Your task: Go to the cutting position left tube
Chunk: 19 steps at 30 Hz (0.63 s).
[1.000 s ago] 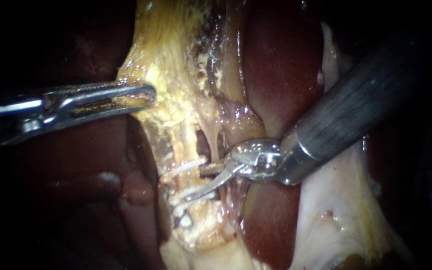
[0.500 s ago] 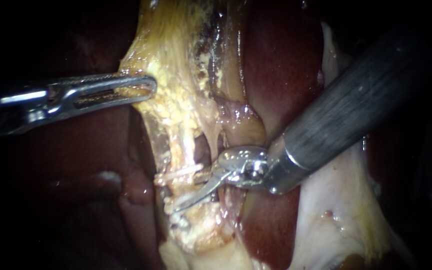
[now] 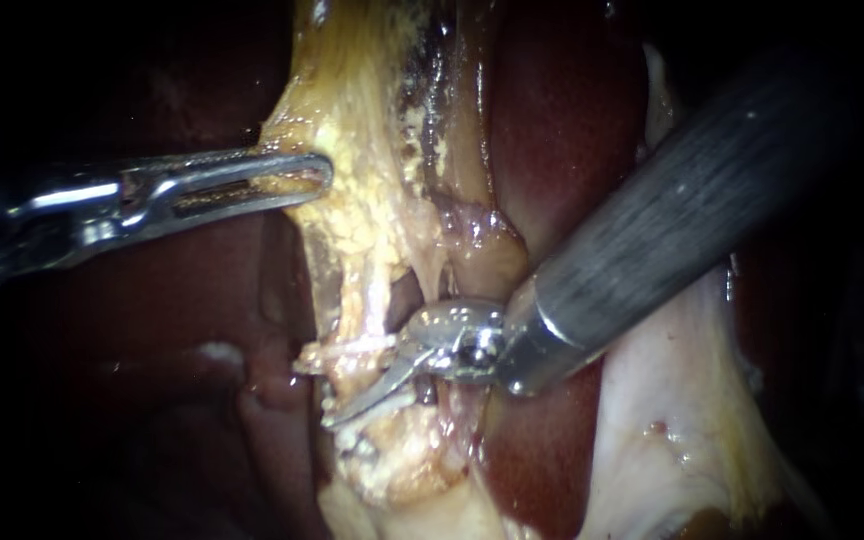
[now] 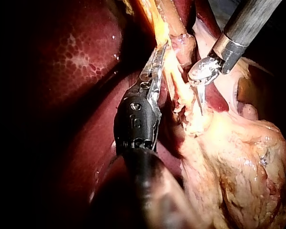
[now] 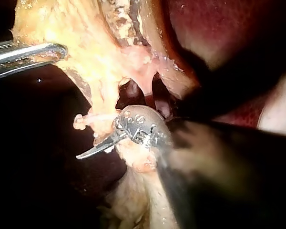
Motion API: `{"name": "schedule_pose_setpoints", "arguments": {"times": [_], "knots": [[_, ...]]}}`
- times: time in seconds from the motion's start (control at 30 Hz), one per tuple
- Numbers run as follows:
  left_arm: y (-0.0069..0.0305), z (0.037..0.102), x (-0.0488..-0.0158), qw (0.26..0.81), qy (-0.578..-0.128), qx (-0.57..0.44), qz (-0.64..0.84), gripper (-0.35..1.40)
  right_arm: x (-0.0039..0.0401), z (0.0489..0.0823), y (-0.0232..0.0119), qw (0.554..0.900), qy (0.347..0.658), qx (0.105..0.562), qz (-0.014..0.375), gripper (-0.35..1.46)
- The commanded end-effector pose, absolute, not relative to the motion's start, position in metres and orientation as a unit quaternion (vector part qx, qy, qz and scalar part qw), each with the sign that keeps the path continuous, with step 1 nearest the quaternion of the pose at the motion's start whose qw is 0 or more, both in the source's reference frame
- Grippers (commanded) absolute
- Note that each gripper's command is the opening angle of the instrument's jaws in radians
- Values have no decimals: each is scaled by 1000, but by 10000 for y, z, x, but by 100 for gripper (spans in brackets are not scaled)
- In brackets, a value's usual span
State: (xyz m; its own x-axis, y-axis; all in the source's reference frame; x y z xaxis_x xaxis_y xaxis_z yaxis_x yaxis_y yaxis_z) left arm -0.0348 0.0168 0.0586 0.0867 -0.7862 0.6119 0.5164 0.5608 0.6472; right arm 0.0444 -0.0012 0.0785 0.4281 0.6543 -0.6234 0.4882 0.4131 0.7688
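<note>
Your grey-shafted right instrument (image 3: 364,387), curved steel blades parted, straddles the pale yellow left tube (image 3: 355,300) between white clips (image 3: 347,350) (one blade partly hidden). Far left, your silver slotted left instrument (image 3: 317,172) clamps lumpy yellow fat (image 3: 352,205).

Light falls from the camera's side onto the middle of the endoscope view, and the edges sink into black. The yellow tissue (image 3: 362,200) is the brightest part, wet and dotted with small white glints. The liver (image 3: 562,150) is dimmer, a deep red with soft sheen. Hard streaks of glare run along the metal of the left instrument (image 3: 324,172), and the hinge of the right instrument (image 3: 377,378) gleams, while its shaft is dull grey. In the left wrist view, one whole side lies in darkness. In the right wrist view, the near shaft is in shadow and the tissue beyond is strongly lit.
</note>
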Motion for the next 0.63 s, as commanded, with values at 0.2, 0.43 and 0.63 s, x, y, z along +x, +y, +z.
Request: {"name": "schedule_pose_setpoints", "arguments": {"times": [0.2, 0.43, 0.63], "knots": [[168, 586, -347, 725, -505, 134, -449, -35, 442, 785, -8, 651, 530, 539, 66, 128], [168, 586, -347, 725, -505, 134, -449, -35, 441, 787, -7, 650, 529, 541, 68, 128], [168, 586, -347, 725, -505, 134, -449, -35, 441, 787, -7, 650, 529, 541, 68, 128]]}}
